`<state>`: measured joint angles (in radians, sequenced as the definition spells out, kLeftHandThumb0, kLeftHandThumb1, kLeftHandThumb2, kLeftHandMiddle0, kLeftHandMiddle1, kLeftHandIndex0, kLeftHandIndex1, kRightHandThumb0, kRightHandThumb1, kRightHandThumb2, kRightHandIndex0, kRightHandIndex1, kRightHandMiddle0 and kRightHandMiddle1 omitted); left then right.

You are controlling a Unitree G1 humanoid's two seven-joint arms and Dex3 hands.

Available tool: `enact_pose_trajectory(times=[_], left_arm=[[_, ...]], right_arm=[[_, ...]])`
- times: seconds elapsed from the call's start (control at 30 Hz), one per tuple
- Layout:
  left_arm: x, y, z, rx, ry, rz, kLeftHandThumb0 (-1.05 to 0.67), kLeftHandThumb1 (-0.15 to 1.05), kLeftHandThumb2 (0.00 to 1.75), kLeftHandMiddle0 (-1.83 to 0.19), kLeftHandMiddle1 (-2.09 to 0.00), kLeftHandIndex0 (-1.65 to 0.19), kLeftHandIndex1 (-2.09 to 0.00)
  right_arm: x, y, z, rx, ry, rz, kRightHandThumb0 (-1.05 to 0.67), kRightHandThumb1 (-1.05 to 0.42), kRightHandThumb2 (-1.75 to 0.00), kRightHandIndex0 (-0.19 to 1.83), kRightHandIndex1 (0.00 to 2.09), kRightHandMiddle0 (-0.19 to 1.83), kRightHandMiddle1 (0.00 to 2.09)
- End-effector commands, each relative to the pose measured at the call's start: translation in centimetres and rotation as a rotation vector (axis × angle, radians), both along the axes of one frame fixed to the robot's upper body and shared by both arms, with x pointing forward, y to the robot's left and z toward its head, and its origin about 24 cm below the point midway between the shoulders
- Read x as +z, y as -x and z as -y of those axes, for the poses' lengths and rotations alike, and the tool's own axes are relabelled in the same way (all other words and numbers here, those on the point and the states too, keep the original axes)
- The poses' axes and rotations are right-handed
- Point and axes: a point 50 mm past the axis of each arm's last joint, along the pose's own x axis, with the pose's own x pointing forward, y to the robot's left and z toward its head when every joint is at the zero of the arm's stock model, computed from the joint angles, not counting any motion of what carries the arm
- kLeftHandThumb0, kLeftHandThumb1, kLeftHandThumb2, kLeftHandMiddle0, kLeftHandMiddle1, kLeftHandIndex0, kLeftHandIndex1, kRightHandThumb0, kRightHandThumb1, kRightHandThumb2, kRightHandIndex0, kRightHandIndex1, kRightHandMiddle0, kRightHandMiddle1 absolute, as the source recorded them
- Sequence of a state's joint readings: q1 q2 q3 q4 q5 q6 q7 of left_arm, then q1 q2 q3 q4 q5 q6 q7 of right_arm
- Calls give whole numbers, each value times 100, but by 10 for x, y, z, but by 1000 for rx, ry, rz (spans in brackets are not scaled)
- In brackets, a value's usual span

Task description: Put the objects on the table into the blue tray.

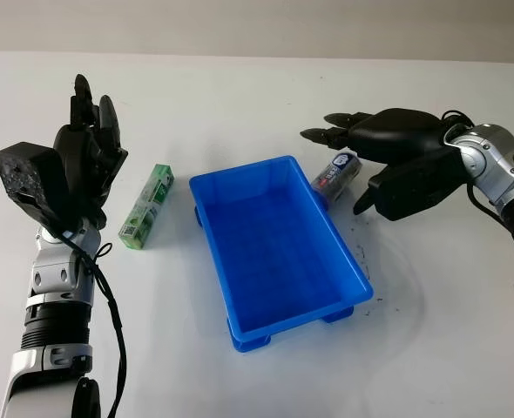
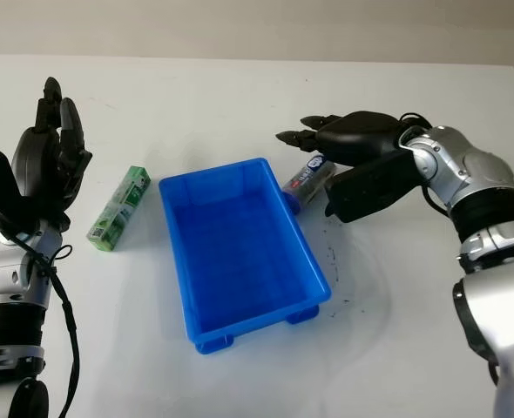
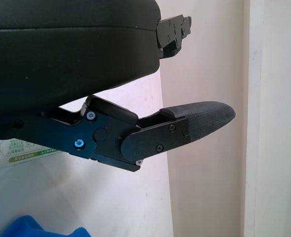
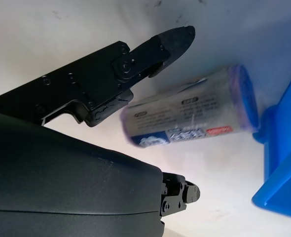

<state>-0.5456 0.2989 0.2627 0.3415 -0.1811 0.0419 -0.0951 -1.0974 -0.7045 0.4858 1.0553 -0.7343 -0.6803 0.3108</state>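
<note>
An empty blue tray (image 1: 348, 261) stands in the middle of the white table. A green box (image 1: 147, 206) lies flat just left of the tray. A small grey-and-blue wrapped roll (image 1: 335, 172) lies against the tray's far right corner, also seen close up as the roll (image 4: 190, 116). My right hand (image 1: 348, 152) hovers open right above and beside the roll, fingers pointing left, not holding it. My left hand (image 1: 87, 131) is raised open at the left, beside the green box and apart from it.
The table's far edge runs along the top, with a pale wall behind. Faint dark scuff marks (image 1: 361, 252) dot the table right of the tray. Open tabletop lies in front of the tray and at the right.
</note>
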Motion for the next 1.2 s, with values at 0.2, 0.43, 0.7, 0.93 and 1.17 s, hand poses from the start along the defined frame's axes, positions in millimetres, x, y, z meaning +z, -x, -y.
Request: enact_pose_trajectory(times=[0.2,0.43,0.7,0.93,1.17], left_arm=[[6,1,-3,17,-5,19,-80,105,69,19,0,19,0],[7,1,-3,20,-7,21,-80,105,70,19,0,19,0],[8,0,-4,12,-7,25,-81,105,70,19,0,19,0],[9,0,-6,28,-20,25,-81,105,68,19,0,19,0],[10,0,-7,25,-24,24,-83,105,69,19,0,19,0]], right_arm=[[-4,-1,-8,26,-54,-3,-52,-78,-5,5,8,10,7],[-8,2,-8,48,-115,16,-39,-79,-5,16,11,22,9],[-16,4,-5,71,-105,84,-22,-88,-6,65,38,61,35],[-25,3,-2,83,39,154,-40,-93,-5,39,205,36,201],[-35,2,2,84,167,149,-53,-99,-6,71,209,58,209]])
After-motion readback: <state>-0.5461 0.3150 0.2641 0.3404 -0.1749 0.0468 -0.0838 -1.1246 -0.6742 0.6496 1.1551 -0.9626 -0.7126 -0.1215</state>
